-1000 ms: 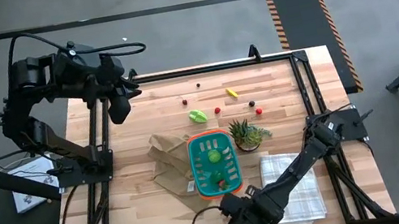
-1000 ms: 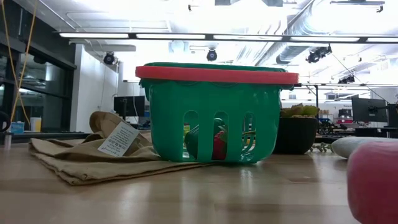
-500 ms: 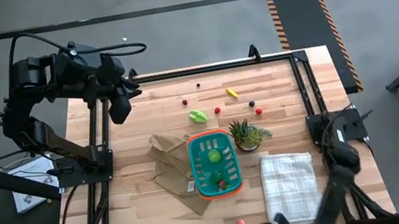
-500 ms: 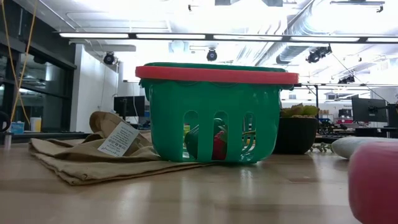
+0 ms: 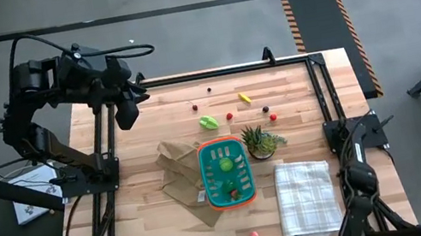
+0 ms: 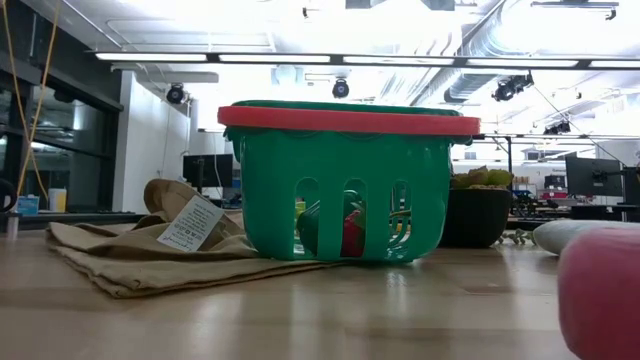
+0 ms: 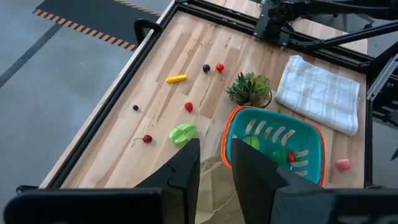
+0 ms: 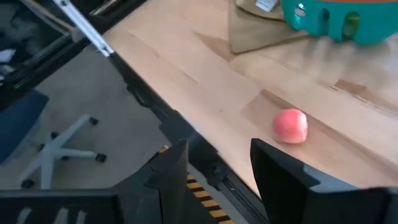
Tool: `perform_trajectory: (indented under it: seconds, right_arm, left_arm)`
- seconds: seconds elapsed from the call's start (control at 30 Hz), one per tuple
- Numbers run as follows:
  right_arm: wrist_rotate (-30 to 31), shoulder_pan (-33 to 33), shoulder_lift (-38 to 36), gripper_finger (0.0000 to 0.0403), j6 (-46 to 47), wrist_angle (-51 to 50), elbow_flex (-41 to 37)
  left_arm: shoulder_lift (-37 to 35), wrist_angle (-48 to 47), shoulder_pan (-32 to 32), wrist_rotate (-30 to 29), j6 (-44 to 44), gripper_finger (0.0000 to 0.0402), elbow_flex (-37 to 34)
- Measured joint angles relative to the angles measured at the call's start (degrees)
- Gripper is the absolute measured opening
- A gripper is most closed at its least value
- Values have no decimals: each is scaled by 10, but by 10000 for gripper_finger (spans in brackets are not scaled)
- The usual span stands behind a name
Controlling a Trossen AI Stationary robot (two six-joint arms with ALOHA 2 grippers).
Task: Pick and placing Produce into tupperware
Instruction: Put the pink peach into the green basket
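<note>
The teal tupperware (image 5: 226, 173) with its orange rim stands mid-table, holding a green piece (image 5: 225, 165) and a red piece (image 5: 232, 190). More produce lies beyond it: a green leafy piece (image 5: 208, 122), a yellow piece (image 5: 244, 97), small red balls (image 5: 273, 116) and dark berries (image 5: 265, 109). A pink ball (image 8: 290, 126) rests on the wood by the near edge (image 5: 254, 235). My right gripper (image 8: 219, 149) is open and empty, out past the near edge, a little short of the ball. My left gripper (image 5: 127, 111) hangs raised over the far left corner, slightly open (image 7: 216, 146) and empty.
A brown paper bag (image 5: 177, 172) lies against the tupperware's left side. A spiky potted plant (image 5: 256, 140) stands at its far right corner, and a white checked cloth (image 5: 305, 197) lies near right. Black frame rails (image 5: 323, 89) border the table.
My right gripper has swung away from its place over the pink ball, toward the table's near edge and to the right, sinking and rolling as it went. It has stayed open. The pink ball, uncovered now, has kept its place on the wood.
</note>
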Motion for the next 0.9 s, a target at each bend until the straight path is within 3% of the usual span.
perform_trajectory:
  seconds: [0.17,0.37,0.57,0.7,0.9]
  right_arm:
    - [-2,-1,27,167,78,-19,-1]
    - [-1,-1,29,167,87,-34,0]
    - [62,7,28,167,92,-28,0]
    - [20,2,28,167,102,-65,0]
    - [34,-10,28,167,117,-106,0]
  left_arm:
    - [0,0,0,0,0,81,0]
    - [0,0,0,5,0,81,0]
    - [0,0,0,6,2,81,0]
    - [0,0,0,6,2,81,0]
    - [0,0,0,23,2,81,0]
